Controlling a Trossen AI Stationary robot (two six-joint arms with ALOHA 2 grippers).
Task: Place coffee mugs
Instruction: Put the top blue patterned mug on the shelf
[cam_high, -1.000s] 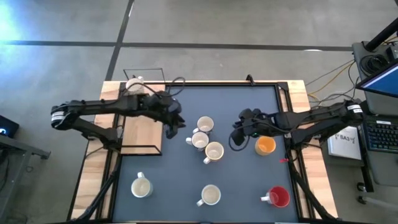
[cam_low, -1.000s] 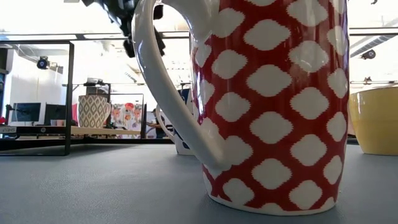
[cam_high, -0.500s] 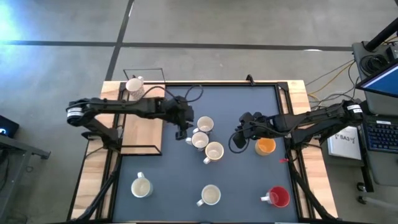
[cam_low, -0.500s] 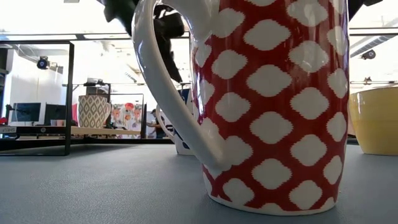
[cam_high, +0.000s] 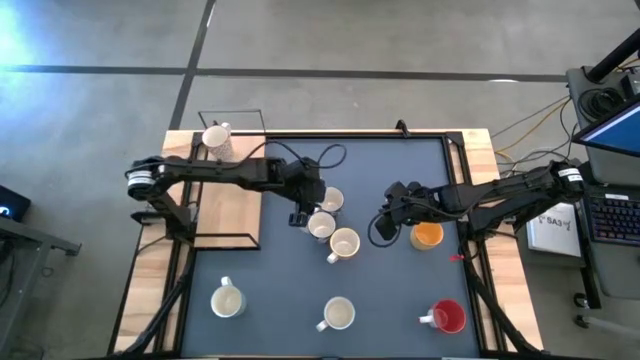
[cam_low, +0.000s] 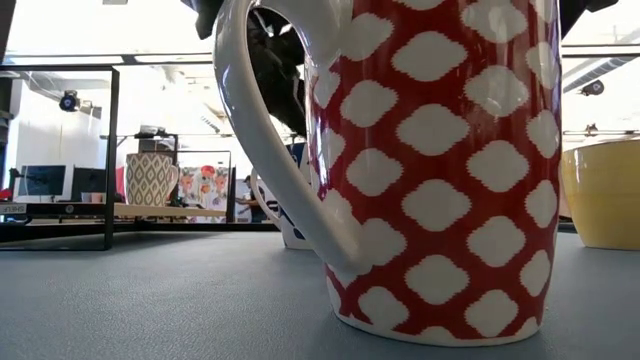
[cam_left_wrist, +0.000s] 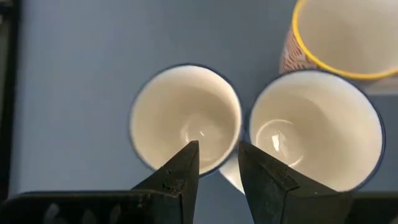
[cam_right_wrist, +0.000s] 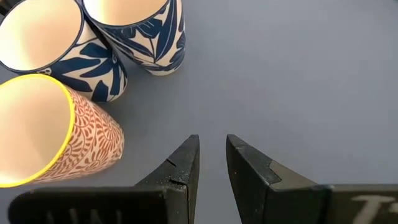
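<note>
Nowhere on the mugs can any writing be read; only patterns show. At 10 o'clock of the dark table mat (cam_high: 400, 170), a patterned mug (cam_high: 215, 138) stands on the wooden shelf (cam_high: 228, 205). The left gripper (cam_high: 300, 212) hovers over the middle cluster, its fingers (cam_left_wrist: 180, 171) a narrow gap apart and holding nothing, poised above the rims of two blue-rimmed mugs (cam_left_wrist: 186, 118) (cam_left_wrist: 314, 127) that stand touching. A yellow-rimmed mug (cam_high: 344, 244) sits just beside them at 5 o'clock. Along the near edge stand a cream mug (cam_high: 227, 300) and another cream mug (cam_high: 338, 314). The right gripper (cam_high: 381, 224) hangs over bare mat at 3 o'clock of the cluster, its fingers (cam_right_wrist: 180, 165) narrowly parted and empty. An orange mug (cam_high: 427, 234) is just beside it, and the red-and-white mug (cam_high: 447, 317) stands at 5 o'clock.
</note>
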